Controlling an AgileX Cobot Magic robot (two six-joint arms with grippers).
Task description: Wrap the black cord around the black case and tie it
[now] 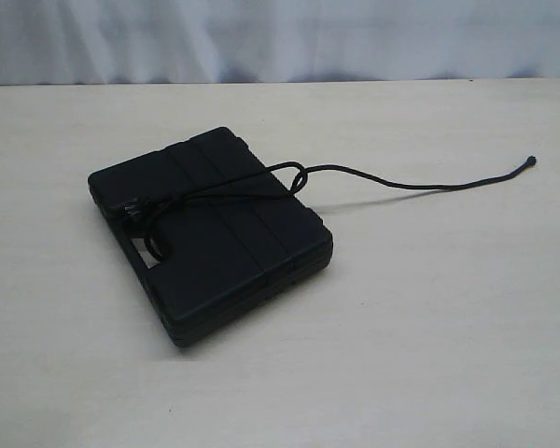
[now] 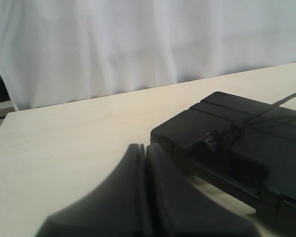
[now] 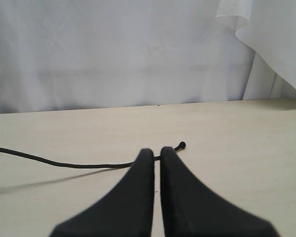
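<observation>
Two grippers, the left clenched tight, the right almost closed, with nothing held.

Seen whole only in the exterior view: black case (image 1: 210, 233), flat on the pale counter (image 1: 429, 355). Black cord (image 1: 401, 182) across its lid, from the handle slot to a knotted loop near the far edge. A short tufted end by the slot. A long loose end from the knot out over the counter to the right, with a small knob at its tip. Can't tell if the cord goes under the case.

Only in the left wrist view: left gripper (image 2: 144, 147), fingers pressed together, low over the counter. Case close by, just past the tips and off to one side, not touching. Cord on the lid there too, with its knob end out of sight.

Only in the right wrist view: right gripper (image 3: 157, 150), fingers almost together. Loose cord end flat on the counter just past the tips, with the knob just beside them.

White curtain (image 3: 113, 49) behind the counter.
</observation>
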